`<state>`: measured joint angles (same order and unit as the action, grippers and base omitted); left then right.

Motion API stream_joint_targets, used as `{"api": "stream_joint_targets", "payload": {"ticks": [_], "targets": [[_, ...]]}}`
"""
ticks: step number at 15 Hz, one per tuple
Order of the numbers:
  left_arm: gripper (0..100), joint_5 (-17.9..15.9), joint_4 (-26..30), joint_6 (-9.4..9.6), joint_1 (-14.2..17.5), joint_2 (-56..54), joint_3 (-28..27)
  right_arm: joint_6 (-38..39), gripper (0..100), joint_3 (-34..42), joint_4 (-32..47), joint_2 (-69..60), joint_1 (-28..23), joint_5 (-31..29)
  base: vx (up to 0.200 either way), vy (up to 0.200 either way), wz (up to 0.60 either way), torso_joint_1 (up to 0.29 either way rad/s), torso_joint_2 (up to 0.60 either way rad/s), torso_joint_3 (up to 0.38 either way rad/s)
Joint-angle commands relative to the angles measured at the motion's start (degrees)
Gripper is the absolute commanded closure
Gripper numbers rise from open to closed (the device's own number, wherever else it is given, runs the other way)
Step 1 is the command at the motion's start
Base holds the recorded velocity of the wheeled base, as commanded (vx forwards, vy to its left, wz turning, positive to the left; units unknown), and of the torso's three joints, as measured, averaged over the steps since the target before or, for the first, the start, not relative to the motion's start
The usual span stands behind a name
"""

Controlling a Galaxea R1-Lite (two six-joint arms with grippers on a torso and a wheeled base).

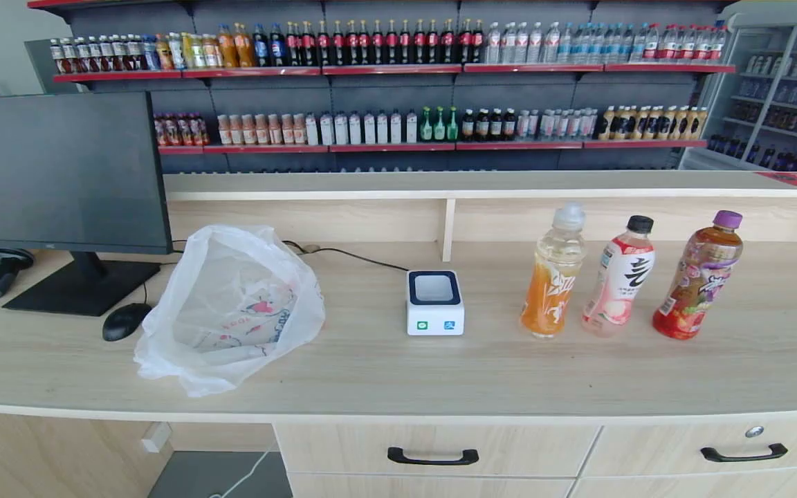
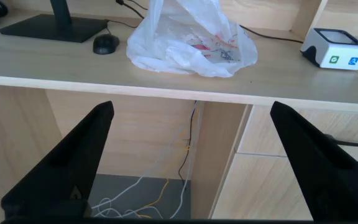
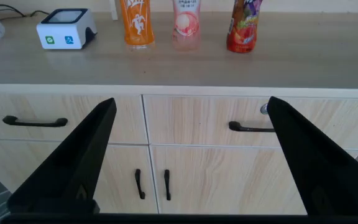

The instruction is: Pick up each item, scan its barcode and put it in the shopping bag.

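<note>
Head view, from the left: on the counter [image 1: 398,366] sit a monitor [image 1: 59,166], a mouse [image 1: 125,321], the crumpled white shopping bag [image 1: 232,311] with its mouth open, and the small white barcode scanner [image 1: 434,302] with its window facing up. Next come three upright bottles in a row, each apart from the next: an orange bottle [image 1: 552,277], a pink bottle [image 1: 620,277] and a red bottle [image 1: 699,277] with a purple cap. In the left wrist view the left gripper [image 2: 188,163] hangs empty with its black fingers spread wide, lower than the countertop and short of its edge. The shopping bag lies higher than it and straight ahead, the barcode scanner ahead and off to its right. In the right wrist view the right gripper [image 3: 188,163] is likewise spread and empty, facing the drawer fronts [image 3: 204,121]. The pink bottle stands above and straight ahead of it, the orange bottle slightly to its left, the red bottle to its right, the barcode scanner farther left.
</note>
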<state>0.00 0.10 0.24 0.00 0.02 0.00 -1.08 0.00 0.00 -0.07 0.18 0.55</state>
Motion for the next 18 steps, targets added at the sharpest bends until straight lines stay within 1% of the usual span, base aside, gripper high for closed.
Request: {"api": "stream_joint_targets", "payload": {"ticks": [1,5,8,10,13,15,18], "targets": [[0,0.0,-0.01,0.02,0.09,-0.02,0.0,-0.06,0,0.0,0.0,0.07,-0.01,0.07,0.0,0.0,0.0,0.0,0.0,0.0],[0,0.0,-0.01,0.02,0.0,-0.02,0.0,1.17,0,0.0,0.0,0.07,-0.01,-0.02,0.0,0.0,0.0,0.0,0.0,0.0],[0,0.0,-0.01,0.02,0.0,-0.02,0.0,-0.32,0,0.0,0.0,0.07,-0.01,0.24,0.0,0.0,0.0,0.0,0.0,0.0],[0,0.0,-0.01,0.02,0.09,-0.02,0.0,1.35,0,0.0,0.0,0.07,-0.01,0.07,0.0,0.0,0.0,0.0,0.0,0.0],[0,0.0,-0.01,0.02,0.0,0.06,0.0,-0.15,0,0.0,0.0,0.07,-0.01,0.07,0.0,0.0,0.0,0.0,0.0,0.0],[0,0.0,-0.01,0.02,0.0,-0.02,0.0,-2.43,0,0.0,-0.26,0.07,-0.01,2.26,0.0,0.0,0.0,0.0,0.0,0.0],[0,0.0,-0.01,0.02,0.0,-0.02,0.0,-2.34,0,0.0,-0.35,0.07,-0.01,2.26,0.0,0.0,0.0,0.0,0.0,0.0]]}}
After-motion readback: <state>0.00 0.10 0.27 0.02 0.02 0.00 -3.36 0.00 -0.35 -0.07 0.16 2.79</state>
